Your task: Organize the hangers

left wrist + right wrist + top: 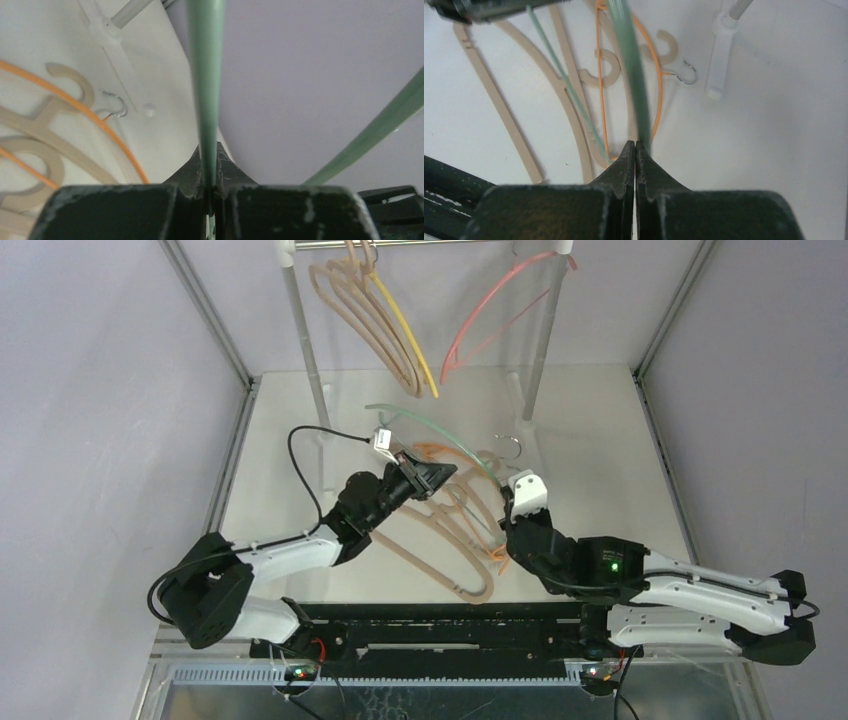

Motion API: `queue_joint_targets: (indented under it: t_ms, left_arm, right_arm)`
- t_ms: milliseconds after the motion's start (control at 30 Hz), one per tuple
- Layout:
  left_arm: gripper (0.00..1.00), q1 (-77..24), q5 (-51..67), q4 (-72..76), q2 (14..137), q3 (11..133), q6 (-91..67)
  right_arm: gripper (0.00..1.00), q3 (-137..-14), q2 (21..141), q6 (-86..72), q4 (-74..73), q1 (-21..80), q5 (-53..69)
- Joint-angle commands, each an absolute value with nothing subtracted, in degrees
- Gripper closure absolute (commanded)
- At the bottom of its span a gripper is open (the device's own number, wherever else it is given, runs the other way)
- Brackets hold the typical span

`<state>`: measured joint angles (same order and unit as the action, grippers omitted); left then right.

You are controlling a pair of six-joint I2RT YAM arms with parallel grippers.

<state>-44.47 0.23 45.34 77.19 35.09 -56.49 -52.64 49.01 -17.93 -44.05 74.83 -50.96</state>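
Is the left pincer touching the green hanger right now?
Touching. The left wrist view shows the left pincer shut on the green hanger, its bar pinched between both fingers with no gap.

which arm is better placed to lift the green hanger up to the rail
Left, probably: the left hand grips the green hanger nearer the rail; the right hand pinches it farther back.

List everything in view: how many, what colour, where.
hanging thick beige plastic hangers: several, beige, rail's left
thin yellow hanger: one, yellow, rail, beside them
thin pink hanger: one, pink, rail's right
lying thick beige plastic hangers: two, beige, mid-table
thin orange hanger: one, orange, among those
thin green hanger: one, green, held by both grippers
white-and-metal rail frame: one, far end
white table: one, underneath
left gripper: black, shut on green hanger
right gripper: black, shut on green hanger
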Motion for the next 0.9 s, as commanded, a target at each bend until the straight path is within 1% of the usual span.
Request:
queue_joint_targets:
  t_ms: [0, 33, 67, 167, 200, 233, 267, 367, 467, 633, 733, 867]
  left_arm:
    - [1.0, -45.4, 2.1, 47.2, 76.3, 33.4, -54.0]
    - [1.0, -45.4, 1.8, 47.2, 75.9, 33.0, -54.0]
    - [1.0, -45.4, 1.7, 47.2, 75.5, 32.6, -53.8]
    - [1.0, -45.4, 2.1, 46.9, 74.3, 31.6, -53.9]
    - [1.0, -45.4, 2.2, 46.7, 73.8, 31.2, -54.0]
    - [1.0, -45.4, 2.1, 46.2, 73.2, 30.7, -54.2]
    - [1.0, -45.4, 1.8, 45.9, 72.6, 30.2, -54.4]
    - [1.0, -45.3, 1.3, 45.2, 70.7, 29.2, -54.9]
    - [1.0, -45.2, 1.5, 43.9, 69.1, 29.6, -55.0]
    - [1.0, -45.2, 1.8, 43.0, 67.9, 30.6, -55.0]
    - [1.0, -45.2, 2.4, 43.0, 67.8, 30.9, -55.3]
    - [1.0, -45.2, 2.7, 43.1, 67.5, 30.6, -55.5]
  right_arm:
    - [1.0, -53.4, 46.3, -20.2, -40.3, 74.8, -51.5]
    - [1.0, -53.1, 45.6, -20.4, -40.2, 74.8, -51.6]
    - [0.96, -52.8, 45.0, -20.7, -40.1, 74.6, -51.9]
    - [0.57, -52.3, 43.0, -22.4, -41.8, 74.3, -53.4]
    - [0.45, -52.0, 42.3, -23.4, -43.2, 74.3, -54.1]
    - [0.35, -51.5, 41.5, -24.2, -44.0, 74.1, -54.2]
    - [0.28, -50.6, 40.6, -24.4, -44.0, 74.0, -53.5]
    - [0.17, -45.9, 36.6, -24.0, -41.0, 73.9, -47.8]
    - [0.11, -40.0, 31.0, -24.9, -37.1, 73.8, -42.1]
    - [0.1, -29.0, 20.4, -23.3, -27.2, 73.7, -30.7]
    - [0.1, -24.9, 17.4, -22.5, -24.0, 73.6, -29.6]
    - [0.1, -22.9, 18.2, -19.5, -19.7, 73.3, -28.5]
